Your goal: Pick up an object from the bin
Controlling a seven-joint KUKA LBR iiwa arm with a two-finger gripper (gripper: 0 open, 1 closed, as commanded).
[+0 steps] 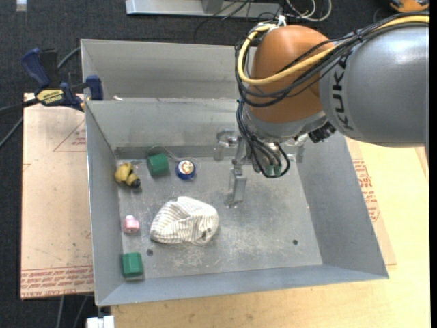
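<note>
End effector: the end effector (235,195) hung low over bare floor near the middle of the bin (101,197). I could not tell whether it was released or clenched, and nothing showed in its grasp.
Nearest thing: the cloth (184,222), a crumpled white-and-grey striped bundle, lay just to the left of the end effector and a little toward the front wall, apart from it.
Task's thing: none was picked out. By position the cloth looked the likeliest candidate, but that was a judgement only.
Back row: a yellow toy (125,175), a green cube (158,164) and a blue disc (185,169) sat side by side near the foot of the back wall, well left of the end effector.
Left side: a pink bit (131,223) lay just left of the cloth, and a green block (132,265) sat in the front-left corner.
Why so placed: the things lay loose and scattered, as if tipped in. The cloth slumped flat because it was soft.
Arm: the arm (389,80) came in from the right, and cables (254,80) looped slack round its orange cover (287,67), probably to let the wrist turn.
Writing: part of "KUKA" read on the arm. The marks on the disc were too small to read.
Progress: everything rested on the floor, so the pick was not yet made.
</note>
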